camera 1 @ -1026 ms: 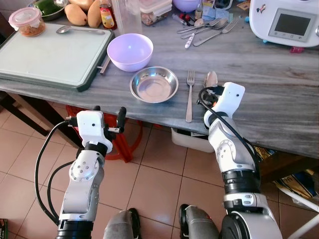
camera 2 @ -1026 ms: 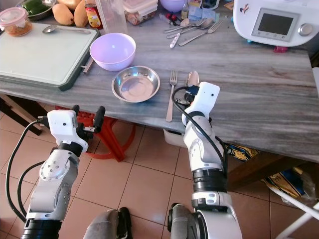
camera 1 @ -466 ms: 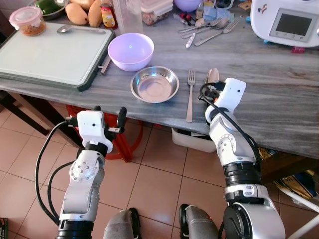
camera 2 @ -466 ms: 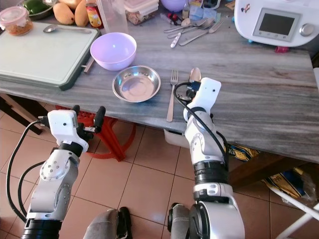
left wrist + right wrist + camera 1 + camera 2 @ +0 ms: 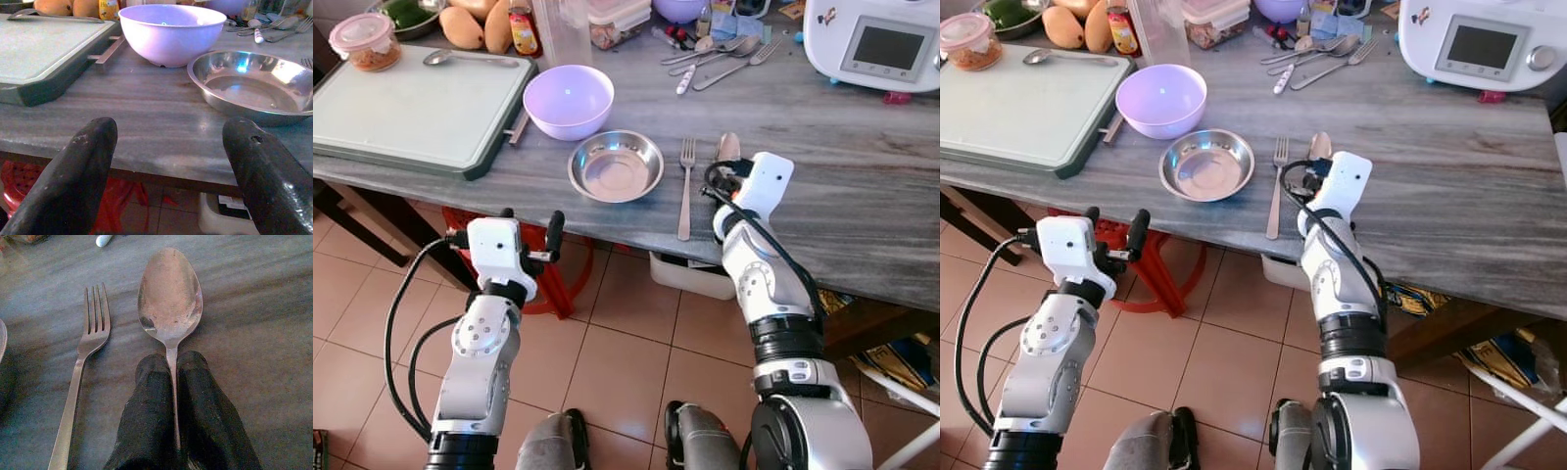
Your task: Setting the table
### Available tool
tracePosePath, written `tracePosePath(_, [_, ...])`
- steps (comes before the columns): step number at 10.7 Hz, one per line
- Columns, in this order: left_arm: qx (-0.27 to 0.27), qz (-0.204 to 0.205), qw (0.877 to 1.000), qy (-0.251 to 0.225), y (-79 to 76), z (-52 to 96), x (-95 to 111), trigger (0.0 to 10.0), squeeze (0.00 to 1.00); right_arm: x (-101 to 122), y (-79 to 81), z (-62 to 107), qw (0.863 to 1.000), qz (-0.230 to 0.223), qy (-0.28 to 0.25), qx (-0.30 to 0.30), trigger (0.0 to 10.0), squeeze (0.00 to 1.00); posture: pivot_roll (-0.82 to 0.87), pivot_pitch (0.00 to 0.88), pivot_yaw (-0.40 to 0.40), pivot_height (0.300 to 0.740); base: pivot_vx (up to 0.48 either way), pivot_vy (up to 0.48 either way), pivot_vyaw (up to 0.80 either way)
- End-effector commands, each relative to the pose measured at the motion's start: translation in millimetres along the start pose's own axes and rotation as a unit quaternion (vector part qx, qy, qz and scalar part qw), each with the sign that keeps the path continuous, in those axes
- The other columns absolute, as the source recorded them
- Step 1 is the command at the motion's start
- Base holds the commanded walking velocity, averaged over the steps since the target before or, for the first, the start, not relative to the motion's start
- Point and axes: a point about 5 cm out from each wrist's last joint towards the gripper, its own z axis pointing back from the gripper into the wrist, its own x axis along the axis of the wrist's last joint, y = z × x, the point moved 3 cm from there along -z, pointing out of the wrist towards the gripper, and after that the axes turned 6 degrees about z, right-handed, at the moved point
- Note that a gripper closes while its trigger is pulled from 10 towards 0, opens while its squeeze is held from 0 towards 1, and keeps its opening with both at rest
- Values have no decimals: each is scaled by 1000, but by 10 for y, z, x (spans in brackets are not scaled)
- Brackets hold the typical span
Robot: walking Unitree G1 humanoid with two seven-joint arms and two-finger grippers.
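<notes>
Barely shifted, right tool [image 5: 173,377] still pinches spoon [image 5: 170,293] handle

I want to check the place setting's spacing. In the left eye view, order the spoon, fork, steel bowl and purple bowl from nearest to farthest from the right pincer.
1. Silver metal spoon: clamped in the right pincer.
2. Silver metal fork: just left of the spoon.
3. Shallow round steel bowl: left of the fork.
4. Purple plastic bowl: farther left and back, beside the cutting board.
</notes>
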Motion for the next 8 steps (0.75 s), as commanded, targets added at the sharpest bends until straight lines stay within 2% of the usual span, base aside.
tracePosePath(1, [-1,-4,1000,8,17,3,-27,10000,0,-168,42,24,999,-5,33,7,10000,0,-47,202,49,740,0,0,0])
tracePosePath(6, [-5,0,1000,8,-25,-16,-34,10000,0,-239,21,69,999,0,47,8,10000,0,-56,198,49,740,0,0,0])
tracePosePath(7, [-6,0,1000,9,-29,-17,-36,10000,0,-242,18,72,999,0,48,6,10000,867,-56,198,49,740,0,0,0])
tracePosePath(8, [-6,0,1000,9,-29,-18,-36,10000,0,-254,8,76,999,0,50,6,10000,1000,-55,198,47,740,0,0,0])
